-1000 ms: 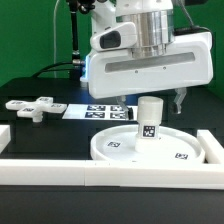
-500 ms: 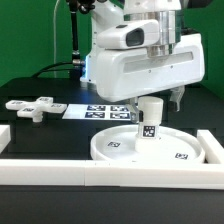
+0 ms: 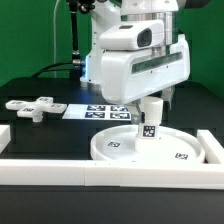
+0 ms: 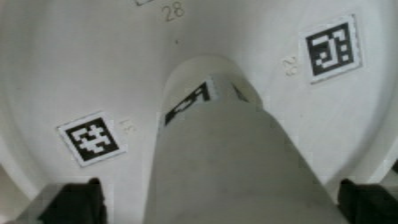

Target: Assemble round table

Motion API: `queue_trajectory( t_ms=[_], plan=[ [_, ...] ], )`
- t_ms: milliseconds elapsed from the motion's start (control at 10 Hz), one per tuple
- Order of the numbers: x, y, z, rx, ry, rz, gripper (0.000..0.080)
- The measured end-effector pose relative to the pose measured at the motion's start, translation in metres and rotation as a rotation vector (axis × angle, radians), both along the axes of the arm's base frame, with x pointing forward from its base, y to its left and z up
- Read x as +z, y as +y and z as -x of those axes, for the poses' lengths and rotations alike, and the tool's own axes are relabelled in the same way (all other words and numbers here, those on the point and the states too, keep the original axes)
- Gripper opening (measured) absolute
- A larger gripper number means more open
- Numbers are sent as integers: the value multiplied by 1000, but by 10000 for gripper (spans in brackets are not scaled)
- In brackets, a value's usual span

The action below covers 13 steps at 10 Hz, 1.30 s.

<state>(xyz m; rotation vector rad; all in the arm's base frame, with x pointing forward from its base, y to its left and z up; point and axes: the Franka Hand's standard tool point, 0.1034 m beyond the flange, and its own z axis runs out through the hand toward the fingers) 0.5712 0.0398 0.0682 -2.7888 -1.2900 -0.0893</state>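
The large rimmed round disc (image 3: 115, 150) lies flat on the table near the front. The short cylindrical post (image 3: 150, 122) stands upright on its middle. My gripper (image 3: 153, 100) hangs straight over the post, with its fingers down on either side of the post's top. In the wrist view the post (image 4: 231, 140) fills the middle over the disc (image 4: 107, 70). My gripper (image 4: 222, 205) is open, and each dark fingertip (image 4: 75, 202) stands a little apart from the post. The cross-shaped foot piece (image 3: 32, 106) lies at the exterior view's left, far from the gripper.
White border rails run along the front (image 3: 90, 172), at the exterior view's right (image 3: 212, 148) and left (image 3: 4, 135). The marker board (image 3: 95, 110) lies behind the disc. The arm's white body looms over the disc.
My wrist has turned about its vertical axis over the post. The wide hand body now shows at an angle. The post and disc have not moved.
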Motion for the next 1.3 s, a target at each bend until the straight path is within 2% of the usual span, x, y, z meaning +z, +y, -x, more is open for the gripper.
queue_trajectory(
  t_ms=[500,900,1300],
  plan=[
    [1,4,-4,526,-48,119,649],
    [-3,5,-2,832,-37,190,649],
    [-3,0,-2,1061,-32,208,649]
  ],
)
